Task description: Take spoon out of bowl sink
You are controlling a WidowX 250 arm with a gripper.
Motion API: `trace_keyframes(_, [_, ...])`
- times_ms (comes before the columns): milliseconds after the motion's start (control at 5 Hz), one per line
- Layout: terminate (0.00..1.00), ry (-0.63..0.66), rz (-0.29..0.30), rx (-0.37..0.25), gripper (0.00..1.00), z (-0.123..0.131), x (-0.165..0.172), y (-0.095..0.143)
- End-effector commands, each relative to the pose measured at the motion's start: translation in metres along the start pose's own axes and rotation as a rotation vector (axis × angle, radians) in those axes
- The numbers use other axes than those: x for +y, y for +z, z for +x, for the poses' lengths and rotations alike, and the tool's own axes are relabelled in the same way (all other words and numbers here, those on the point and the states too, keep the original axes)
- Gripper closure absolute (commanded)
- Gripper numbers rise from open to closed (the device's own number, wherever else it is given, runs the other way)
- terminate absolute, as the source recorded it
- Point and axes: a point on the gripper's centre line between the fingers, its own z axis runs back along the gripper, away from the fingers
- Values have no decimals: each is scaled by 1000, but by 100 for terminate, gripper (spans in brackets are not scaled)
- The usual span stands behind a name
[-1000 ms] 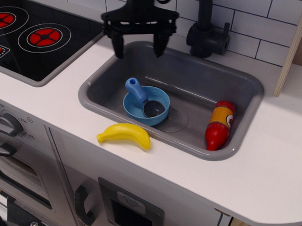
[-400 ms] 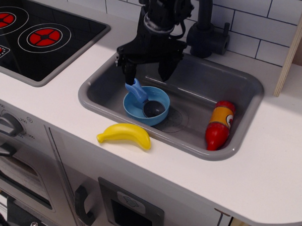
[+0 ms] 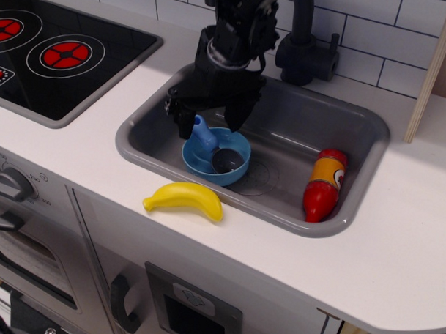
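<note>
The claw (image 3: 207,121) has dropped lower into the sink (image 3: 355,153), its spread, unclenched fingers now straddling the spoon (image 3: 206,140) handle above the bowl (image 3: 201,163).

No legible text, brand or number in my view except the numbers around the oven knob; the red and yellow bottle (image 3: 323,184) in the sink (image 3: 298,126) carries a label too blurred to read.
</note>
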Motion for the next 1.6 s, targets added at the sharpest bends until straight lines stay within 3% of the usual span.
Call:
trace_keyframes(0, [0,39,-19,-38,0,9,-4,0])
trace_keyframes(200, [0,51,-27,-45,100,10,-4,-1])
trace_keyframes(600, [0,62,-38,-48,100,12,-2,1])
trace_keyframes(1400, [0,189,-39,33,100,41,-13,48])
